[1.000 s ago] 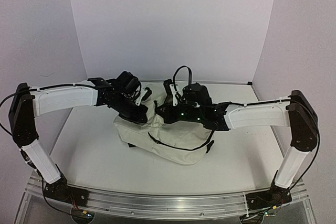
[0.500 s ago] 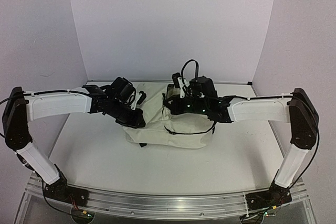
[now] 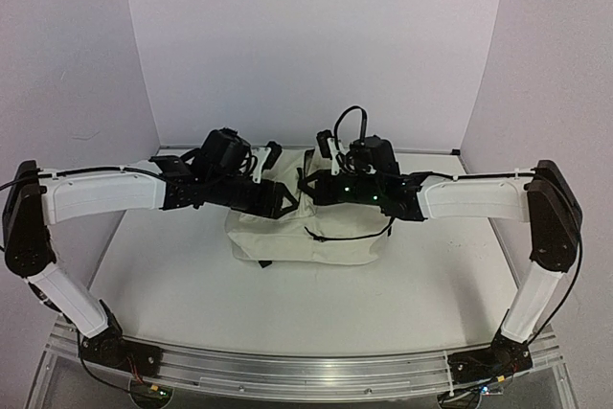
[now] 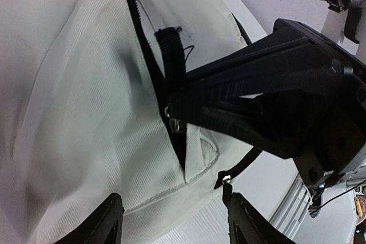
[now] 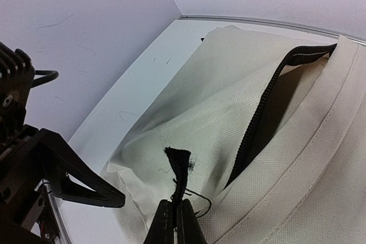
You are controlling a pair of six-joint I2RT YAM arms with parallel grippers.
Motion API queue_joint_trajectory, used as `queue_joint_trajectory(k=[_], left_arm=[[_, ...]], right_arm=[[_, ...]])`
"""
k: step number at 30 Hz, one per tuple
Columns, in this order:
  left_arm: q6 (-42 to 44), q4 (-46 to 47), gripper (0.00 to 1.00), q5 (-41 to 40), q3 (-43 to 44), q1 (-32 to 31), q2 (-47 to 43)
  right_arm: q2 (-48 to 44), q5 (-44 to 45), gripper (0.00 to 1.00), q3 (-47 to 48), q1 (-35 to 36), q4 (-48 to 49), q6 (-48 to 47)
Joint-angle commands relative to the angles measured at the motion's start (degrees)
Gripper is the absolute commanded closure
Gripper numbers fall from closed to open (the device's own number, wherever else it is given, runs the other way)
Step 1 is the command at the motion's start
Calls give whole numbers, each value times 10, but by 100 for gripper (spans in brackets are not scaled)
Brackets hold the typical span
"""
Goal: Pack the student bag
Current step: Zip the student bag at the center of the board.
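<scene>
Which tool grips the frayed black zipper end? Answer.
The right tool, shut on the cream fabric backpack's frayed black zipper end; the left tool is open.

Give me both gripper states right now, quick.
Left gripper: open, holding nothing.
Right gripper: shut on the black zipper tail of the student bag.
</scene>
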Motion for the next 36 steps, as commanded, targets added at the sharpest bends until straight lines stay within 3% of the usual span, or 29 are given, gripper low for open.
queue_joint_trajectory(k=[1, 6, 10, 19, 27, 36], left_arm=[[-3, 65, 35, -8, 36, -10, 35], [1, 57, 33, -26, 57, -17, 63], [-15, 70, 49, -73, 51, -22, 72], [-35, 88, 62, -74, 56, -27, 95], [-30, 82, 99, -69, 58, -30, 100], [-8, 53, 100, -8, 16, -32, 71]], right_arm=[[-12, -13, 100, 34, -1, 58, 5], [-9, -15, 100, 34, -1, 59, 6], [-6, -19, 100, 35, -1, 59, 8], [-5, -17, 100, 32, -1, 59, 8], [-17, 14, 100, 27, -1, 58, 3], [-19, 103, 100, 59, -14, 32, -18]])
